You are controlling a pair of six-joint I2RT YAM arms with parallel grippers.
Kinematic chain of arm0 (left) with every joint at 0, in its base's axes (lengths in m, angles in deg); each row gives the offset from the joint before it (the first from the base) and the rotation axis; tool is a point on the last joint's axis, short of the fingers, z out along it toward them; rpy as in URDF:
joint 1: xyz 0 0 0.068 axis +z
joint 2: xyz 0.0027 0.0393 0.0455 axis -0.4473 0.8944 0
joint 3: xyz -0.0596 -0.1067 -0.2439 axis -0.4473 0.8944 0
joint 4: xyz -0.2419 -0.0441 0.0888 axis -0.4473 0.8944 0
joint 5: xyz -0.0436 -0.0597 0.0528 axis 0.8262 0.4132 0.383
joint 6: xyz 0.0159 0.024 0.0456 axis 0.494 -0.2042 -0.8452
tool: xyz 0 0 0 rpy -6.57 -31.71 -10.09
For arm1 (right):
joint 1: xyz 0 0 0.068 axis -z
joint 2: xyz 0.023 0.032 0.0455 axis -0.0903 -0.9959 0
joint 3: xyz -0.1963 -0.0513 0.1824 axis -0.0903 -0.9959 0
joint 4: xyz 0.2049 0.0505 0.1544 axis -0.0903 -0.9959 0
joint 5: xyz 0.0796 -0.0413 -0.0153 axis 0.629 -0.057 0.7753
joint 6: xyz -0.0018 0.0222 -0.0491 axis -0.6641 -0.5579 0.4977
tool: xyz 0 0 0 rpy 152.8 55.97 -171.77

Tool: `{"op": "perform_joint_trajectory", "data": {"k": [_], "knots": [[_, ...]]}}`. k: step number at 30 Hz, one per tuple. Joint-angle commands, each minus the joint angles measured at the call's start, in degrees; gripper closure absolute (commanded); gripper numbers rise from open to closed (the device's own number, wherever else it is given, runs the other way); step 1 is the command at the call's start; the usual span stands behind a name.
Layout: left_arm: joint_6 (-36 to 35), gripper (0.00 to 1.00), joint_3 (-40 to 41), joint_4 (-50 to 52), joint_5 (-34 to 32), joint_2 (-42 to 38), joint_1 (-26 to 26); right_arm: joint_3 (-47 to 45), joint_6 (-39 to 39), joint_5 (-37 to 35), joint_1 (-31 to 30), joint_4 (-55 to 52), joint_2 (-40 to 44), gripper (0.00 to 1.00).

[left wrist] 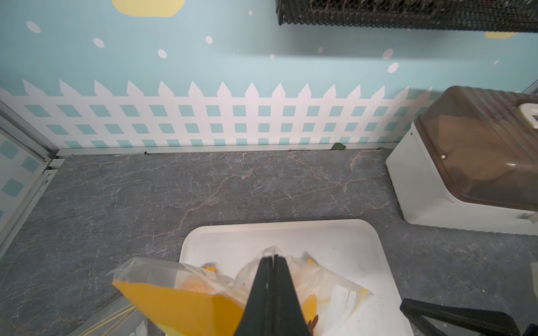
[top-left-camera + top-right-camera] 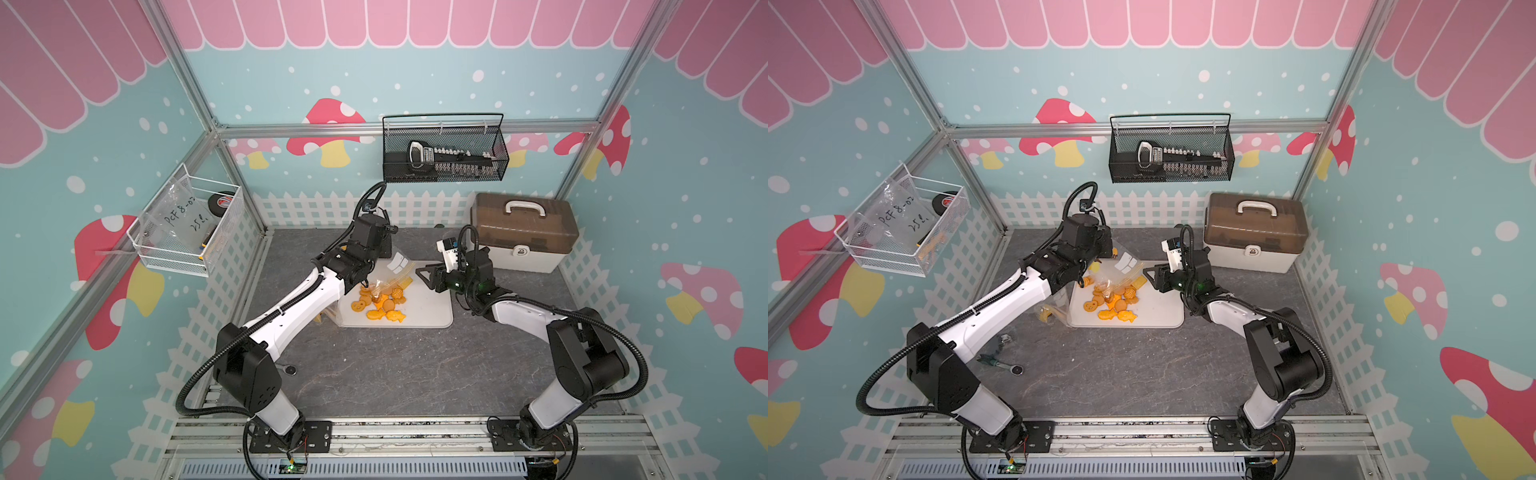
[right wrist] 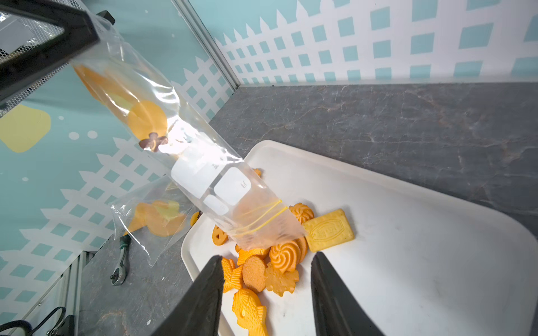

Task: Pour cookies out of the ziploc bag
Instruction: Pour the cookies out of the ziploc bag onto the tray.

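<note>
Pinching the bag (image 3: 186, 163) by its closed end, the left gripper (image 1: 273, 257) has its jaws pressed together on the clear plastic and holds it slanted, mouth down, over the tray (image 3: 407, 261). The yellow zip lines at the mouth hang right at the heap of cookies (image 3: 279, 261); whether the plastic touches them I cannot tell. The cookies lie bunched on the tray's left half, seen in both top views (image 2: 380, 305): swirls, rounds, fish shapes and one pale square biscuit at the heap's edge. A few orange pieces sit inside the bag, up near the gripper.

A second fold of clear plastic (image 3: 157, 218) with orange and yellow pieces in it hangs beside the tray's left edge, over the table (image 2: 395, 374). I cannot tell whether it is part of the same bag.

The right gripper (image 3: 267, 256) hovers over the tray with its jaws apart and nothing between them.

A ratchet (image 3: 120, 261) lies on the table left of the tray. A box (image 2: 523, 232) with a brown lid stands at the back right, apart from the tray. A black basket (image 2: 444, 149) hangs on the back wall and a white basket (image 2: 187, 224) on the left wall.
</note>
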Motion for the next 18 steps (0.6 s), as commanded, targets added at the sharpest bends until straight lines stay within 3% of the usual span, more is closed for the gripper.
{"op": "perform_joint_trajectory", "data": {"k": [1,8,18], "knots": [[-0.49,1.00,0.88,0.96,-0.02,-2.32,-0.71,-1.63,1.57,-2.51,0.19,1.11,0.28,0.51],[0.67,1.00,3.56,0.29,0.83,-6.74,-2.34,-6.00,3.09,-10.57,0.28,2.19,5.10,0.43],[2.49,1.00,7.74,-0.27,2.19,-14.54,-7.68,-11.37,2.97,-22.48,1.00,2.55,9.72,0.14]]}}
